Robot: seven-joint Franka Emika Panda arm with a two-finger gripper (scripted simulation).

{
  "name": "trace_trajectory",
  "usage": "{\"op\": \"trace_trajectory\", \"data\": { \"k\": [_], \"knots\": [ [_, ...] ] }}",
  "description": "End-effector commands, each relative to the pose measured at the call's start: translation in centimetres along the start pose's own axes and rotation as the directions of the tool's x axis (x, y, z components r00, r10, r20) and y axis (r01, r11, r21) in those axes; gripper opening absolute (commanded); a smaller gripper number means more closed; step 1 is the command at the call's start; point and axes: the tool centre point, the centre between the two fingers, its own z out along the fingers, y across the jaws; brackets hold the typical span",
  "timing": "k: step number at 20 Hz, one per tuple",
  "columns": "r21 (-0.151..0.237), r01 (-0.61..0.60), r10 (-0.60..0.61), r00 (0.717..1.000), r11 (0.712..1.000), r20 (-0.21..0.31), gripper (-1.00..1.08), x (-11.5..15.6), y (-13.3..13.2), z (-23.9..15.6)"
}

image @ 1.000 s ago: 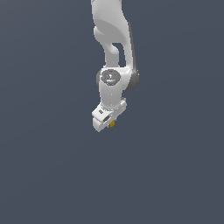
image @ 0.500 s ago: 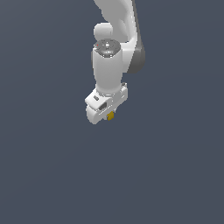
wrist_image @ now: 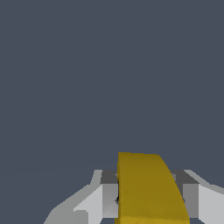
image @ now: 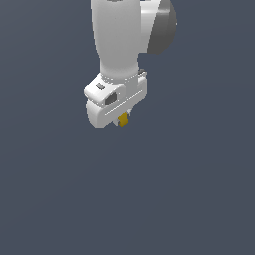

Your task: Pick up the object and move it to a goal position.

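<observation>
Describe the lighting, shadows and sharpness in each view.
Exterior view: flat, even light on the white gripper, a darker shaded side on the arm, no cast shadow on the plain grey backdrop, edges crisp. Wrist view: the yellow object looms large between the fingers, evenly lit, no glare, slightly jagged edges.

Matt yellow object (wrist_image: pixel 146 188); smooth white gripper (image: pixel 122 117).

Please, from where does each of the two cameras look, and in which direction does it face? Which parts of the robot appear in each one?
Exterior view: off the arm, facing the white arm and its white gripper, which grips the small mustard-yellow block; plain grey-blue background.
Wrist view: on the wrist, looking out past the grey-white fingers that clamp the block; only the fingers show.
Shared: the yellow block and the gripper holding it.
</observation>
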Motion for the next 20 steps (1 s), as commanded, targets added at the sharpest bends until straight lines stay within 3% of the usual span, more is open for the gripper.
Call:
{"op": "trace_trajectory", "data": {
  "k": [1, 10, 20],
  "knots": [
    [0.001, 0.0, 0.0, 1.0, 1.0, 0.001, -1.0, 0.3, 0.5, -2.2],
    [0.0, -0.001, 0.001, 1.0, 1.0, 0.001, -1.0, 1.1, 1.9, -7.1],
    [-0.001, -0.002, 0.002, 1.0, 1.0, 0.002, -1.0, 1.4, 2.3, -8.5]
  ]
}}
